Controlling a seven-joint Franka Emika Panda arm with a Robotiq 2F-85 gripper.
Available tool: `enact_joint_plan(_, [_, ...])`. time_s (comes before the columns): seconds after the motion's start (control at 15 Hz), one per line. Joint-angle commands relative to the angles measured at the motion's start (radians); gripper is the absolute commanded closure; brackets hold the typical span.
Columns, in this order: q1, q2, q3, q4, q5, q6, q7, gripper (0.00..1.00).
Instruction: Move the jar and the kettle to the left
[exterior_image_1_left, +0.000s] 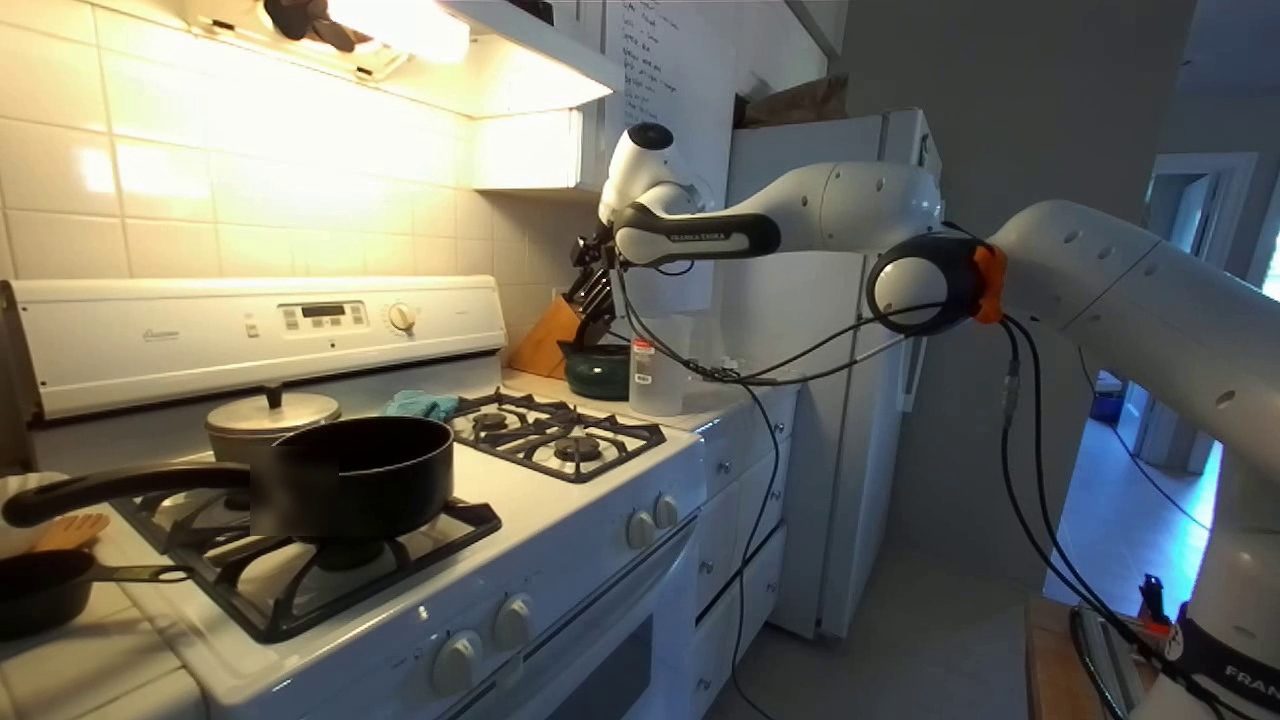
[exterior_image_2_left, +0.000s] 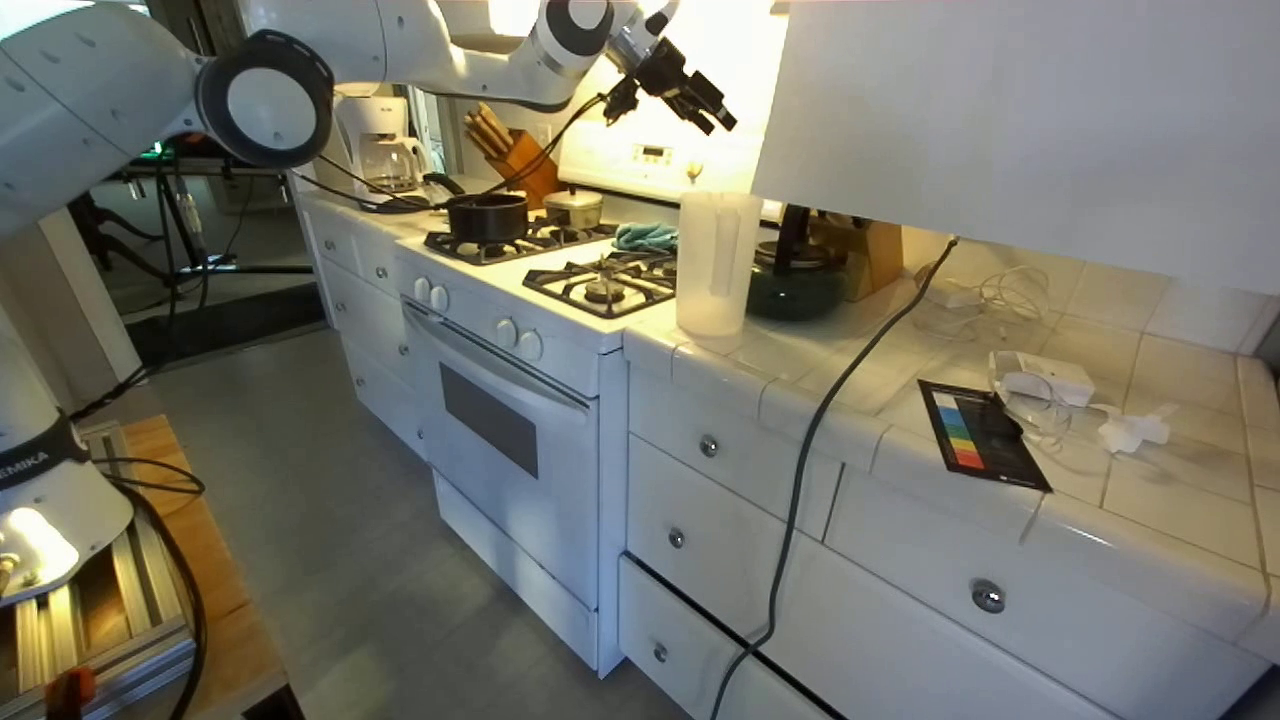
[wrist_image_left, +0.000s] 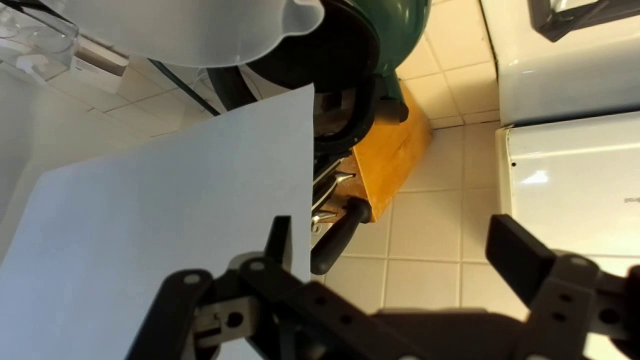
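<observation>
A black saucepan (exterior_image_1_left: 400, 482) and lidded pot (exterior_image_1_left: 258, 416) stand on the stove (exterior_image_1_left: 575, 550).

Here's the jar (exterior_image_1_left: 657, 392), frosted white with a patch of red, and the kettle (wrist_image_left: 400, 32) gleaming dark green and black! Gripper (wrist_image_left: 393, 243) mostly black, saucepan (exterior_image_1_left: 395, 480) black, knife block (wrist_image_left: 395, 160) honey-orange, cloth (exterior_image_2_left: 646, 237) turquoise, black card (exterior_image_2_left: 985, 438) striped blue, green, yellow, red!

One jar (exterior_image_2_left: 712, 275), one kettle (exterior_image_1_left: 598, 374), one lidded pot (exterior_image_1_left: 262, 416), two black pans (exterior_image_1_left: 390, 485), four stove-front knobs (exterior_image_1_left: 513, 622)

Tiled counter (exterior_image_2_left: 1190, 495) with jar (exterior_image_2_left: 714, 275), kettle (exterior_image_2_left: 795, 293), knife block (exterior_image_2_left: 878, 258) and colour-striped card (exterior_image_2_left: 982, 440)
</observation>
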Motion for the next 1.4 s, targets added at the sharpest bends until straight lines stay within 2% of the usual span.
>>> enact_joint_plan(0.0, [-0.002,-0.006,0.014,-0.008,0.023,-0.035,0.012,0.00])
enact_joint_plan(0.93, [-0.023,-0.038,0.051,-0.058,0.048,-0.330,0.198,0.00])
enact_joint_plan(1.27, [-0.049,-0.036,0.073,-0.075,0.059,-0.383,0.253,0.00])
enact_joint_plan(1.33, [-0.056,-0.035,0.081,-0.086,0.064,-0.382,0.262,0.25])
